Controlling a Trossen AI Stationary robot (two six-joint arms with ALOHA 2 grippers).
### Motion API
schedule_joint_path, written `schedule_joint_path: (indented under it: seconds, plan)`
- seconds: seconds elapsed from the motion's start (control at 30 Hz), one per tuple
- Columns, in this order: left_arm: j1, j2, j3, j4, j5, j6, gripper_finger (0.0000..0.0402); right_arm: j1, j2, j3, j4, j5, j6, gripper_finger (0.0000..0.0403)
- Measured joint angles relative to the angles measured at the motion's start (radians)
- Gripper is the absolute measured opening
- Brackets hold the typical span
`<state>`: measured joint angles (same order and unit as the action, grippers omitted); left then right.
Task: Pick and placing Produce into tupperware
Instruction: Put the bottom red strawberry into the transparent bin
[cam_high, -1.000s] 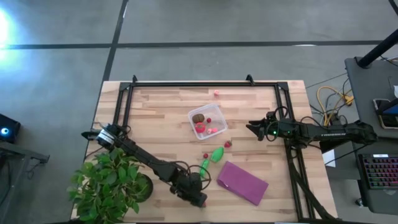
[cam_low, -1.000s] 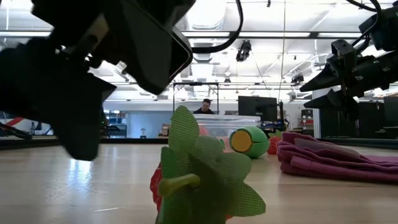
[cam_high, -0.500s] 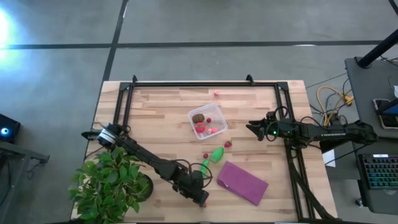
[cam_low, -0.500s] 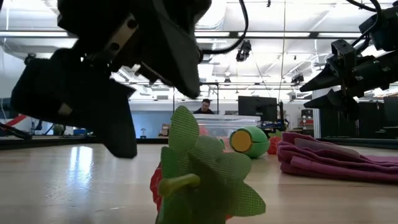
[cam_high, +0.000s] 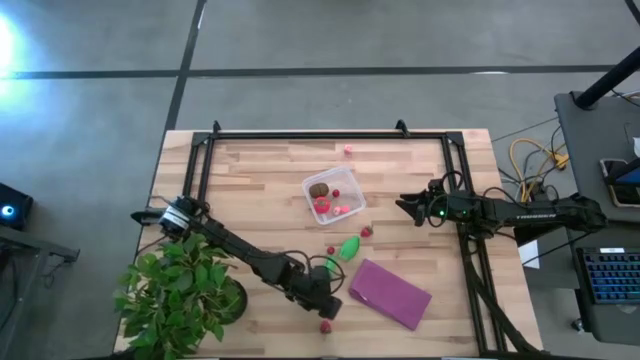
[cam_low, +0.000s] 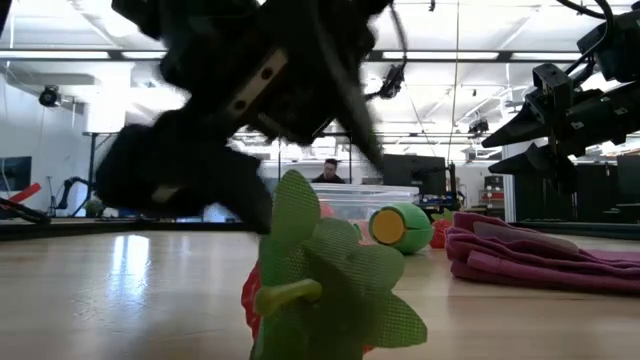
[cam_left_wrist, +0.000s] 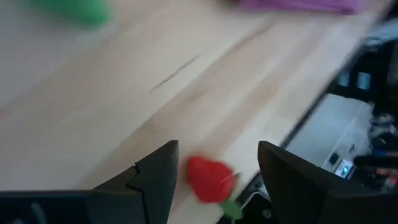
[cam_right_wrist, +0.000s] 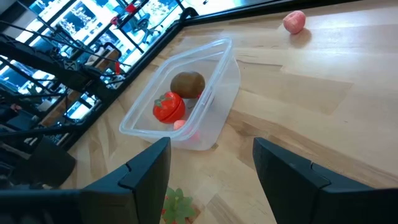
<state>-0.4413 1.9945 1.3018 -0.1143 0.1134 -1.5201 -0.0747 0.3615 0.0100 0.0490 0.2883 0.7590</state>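
Observation:
A toy strawberry (cam_high: 325, 325) with a green leaf cap (cam_low: 320, 280) lies on the table by its near edge. My left gripper (cam_high: 328, 310) hovers open just beyond it; in the left wrist view the strawberry (cam_left_wrist: 210, 179) shows between the two fingertips of this gripper (cam_left_wrist: 217, 149), untouched. The clear tupperware (cam_high: 333, 195) holds a brown ball (cam_right_wrist: 188, 83), a red ball (cam_right_wrist: 169, 107) and a pink piece. Two green pods (cam_high: 345, 250) and small red pieces (cam_high: 366, 232) lie on the wood. My right gripper (cam_high: 403, 206) waits open at the right.
A purple cloth (cam_high: 390, 293) lies right of my left gripper. A potted plant (cam_high: 180, 295) stands at the near left corner. A pink piece (cam_high: 348, 150) sits near the far edge. A black frame (cam_high: 330, 133) borders the table.
My left gripper has swung toward the table's far edge and a little toward the right edge, turning as it went. The strawberry, which the gripper covered from above, now shows uncovered and has stayed in place.

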Motion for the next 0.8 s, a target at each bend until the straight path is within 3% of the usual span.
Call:
schedule_joint_path:
  seconds: [0.17,0.33,0.43,0.8]
  plan:
    - [0.002,0.0,0.002,0.074,-0.037,0.154,0.0205,0.0,0.0,0.0,0.0,0.0,0.0,0.0219]
    - [-0.018,0.0,0.008,0.106,-0.037,0.608,0.0205,0.0,0.0,0.0,0.0,0.0,0.0,0.0219]
    - [-0.034,0.0,0.008,0.105,-0.023,0.787,0.0205,0.0,0.0,0.0,0.0,0.0,0.0,0.0219]
    - [-0.05,0.0,0.007,0.06,0.02,1.147,0.0205,0.0,0.0,0.0,0.0,0.0,0.0,0.0219]
